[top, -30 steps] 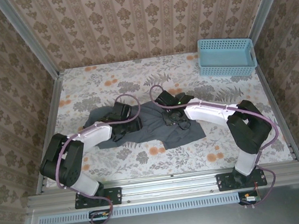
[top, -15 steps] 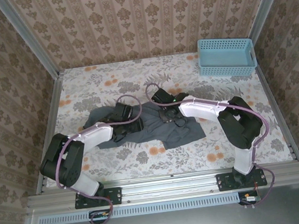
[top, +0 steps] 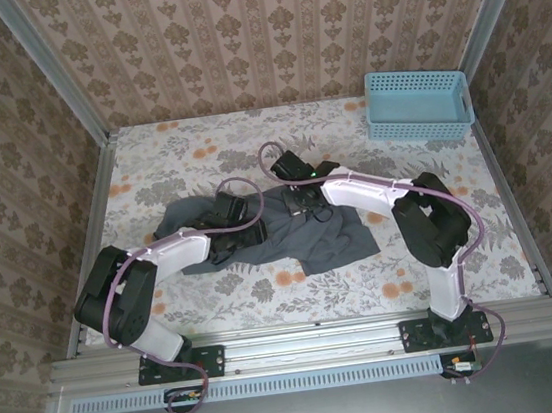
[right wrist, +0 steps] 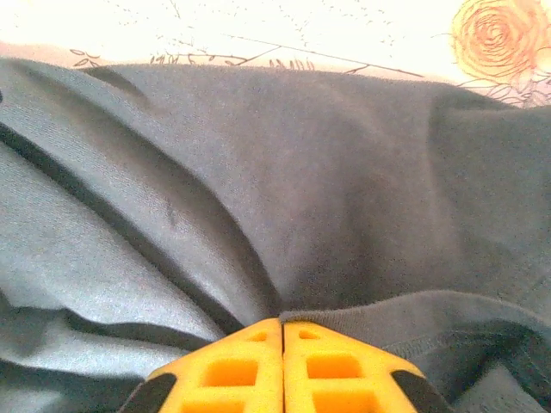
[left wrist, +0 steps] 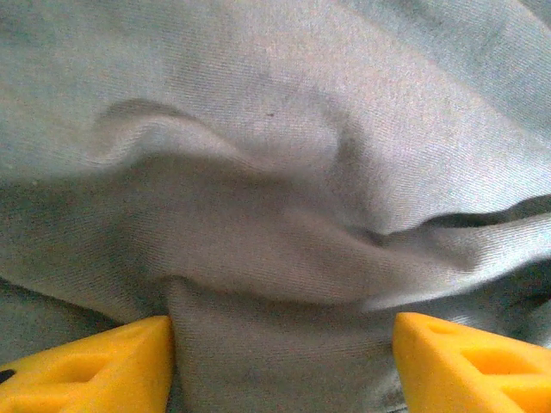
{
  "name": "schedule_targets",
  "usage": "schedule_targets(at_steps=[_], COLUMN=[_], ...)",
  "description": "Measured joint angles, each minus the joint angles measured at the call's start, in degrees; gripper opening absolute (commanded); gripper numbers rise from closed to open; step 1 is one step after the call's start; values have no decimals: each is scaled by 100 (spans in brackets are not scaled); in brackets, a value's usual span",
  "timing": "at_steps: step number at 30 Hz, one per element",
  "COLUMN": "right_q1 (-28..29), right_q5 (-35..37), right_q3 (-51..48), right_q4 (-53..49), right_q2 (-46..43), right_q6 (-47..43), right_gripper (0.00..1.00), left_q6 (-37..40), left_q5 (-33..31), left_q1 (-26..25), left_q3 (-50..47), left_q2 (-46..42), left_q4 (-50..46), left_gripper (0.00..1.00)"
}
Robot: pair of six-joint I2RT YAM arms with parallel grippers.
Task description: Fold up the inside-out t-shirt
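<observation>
From above, the inside-out t-shirt (top: 336, 244) lies rumpled mid-table (top: 266, 290), with the left gripper (top: 246, 232) down on it and the right gripper (top: 302, 203) just above it; a light blue basket (top: 417, 104) sits at the far right corner. At the left wrist, the yellow fingers (left wrist: 95, 370) stand released, well apart over a raised wrinkle. At the right wrist, the fingertips (right wrist: 250, 361) are clenched together, empty above the cloth near a hem.

White shells (top: 175, 247), black joints (top: 115, 287), mauve cables (top: 238, 186) (looped); left tool (left wrist: 280, 361), right tool (right wrist: 282, 361): yellow fingertips (left wrist: 465, 361).
</observation>
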Motion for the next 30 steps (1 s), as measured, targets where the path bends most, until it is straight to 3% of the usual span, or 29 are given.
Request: schedule_targets(at_steps=[7,13,20,30], right_q1=[-11,94,129,129], right_q5=[-354,-691,-920,-850], right_q3=[-774,-1176,-1128,-603], right_q4=[164,280,474,509], right_q2=[-863,-787,-190,-168], right_q6=[85,203,175,-90], right_gripper=[29,34,31,26], left_q6=[0,-2,-2,-2], left_q5=[0,2,2,20], left_q1=[-2,-2,-2,-7], left_q3=[0,0,0,-2], left_q2=[0,0,0,0], left_q4=[22,33,33,33], left_gripper=[69,69,69,70])
